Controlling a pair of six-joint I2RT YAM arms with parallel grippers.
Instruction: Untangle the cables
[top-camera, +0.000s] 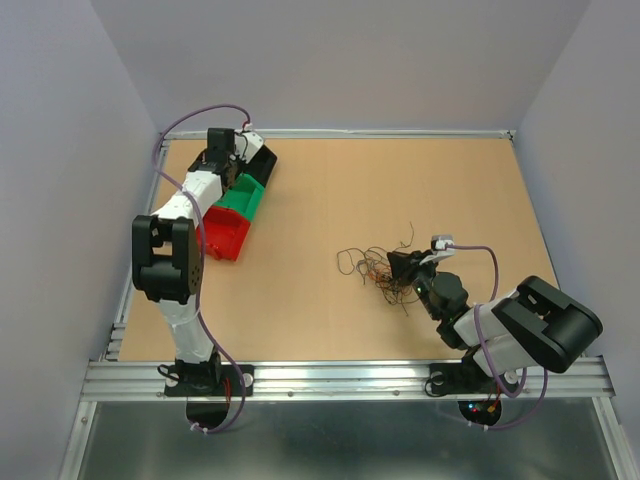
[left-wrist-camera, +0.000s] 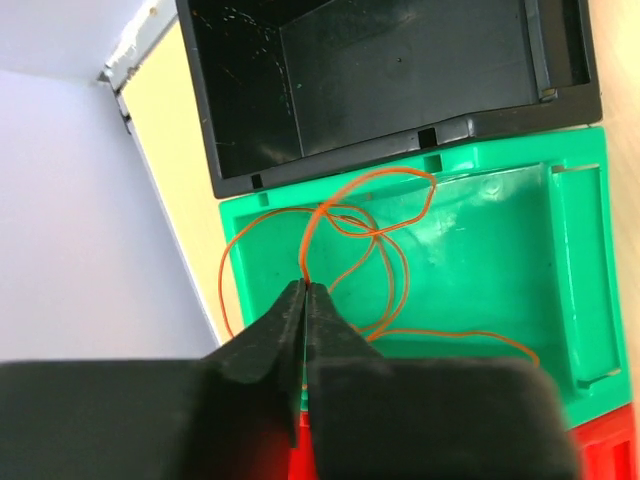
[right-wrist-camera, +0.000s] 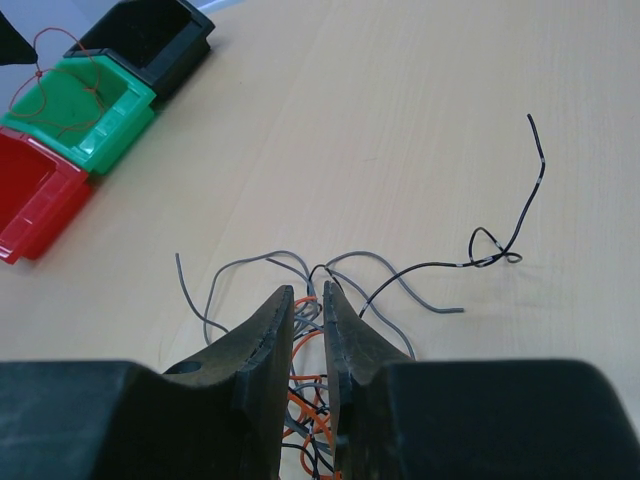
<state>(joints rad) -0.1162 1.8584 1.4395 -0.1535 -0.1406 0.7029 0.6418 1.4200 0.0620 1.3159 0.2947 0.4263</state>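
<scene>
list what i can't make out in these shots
- Right wrist view: the cable tangle runs under the right end effector, whose fingers hide whether any strand is pinched.
- Left wrist view: the red bin is mostly behind the left end effector and cut off by the bottom edge.
- Top view: the orange wire in the green bin is covered by the left arm; the tangle's strands are too small to count.

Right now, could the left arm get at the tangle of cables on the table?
Probably not readily: the left pincer is shut on an orange wire over the green bin far left; the tangle lies across the table at the right pincer.
</scene>
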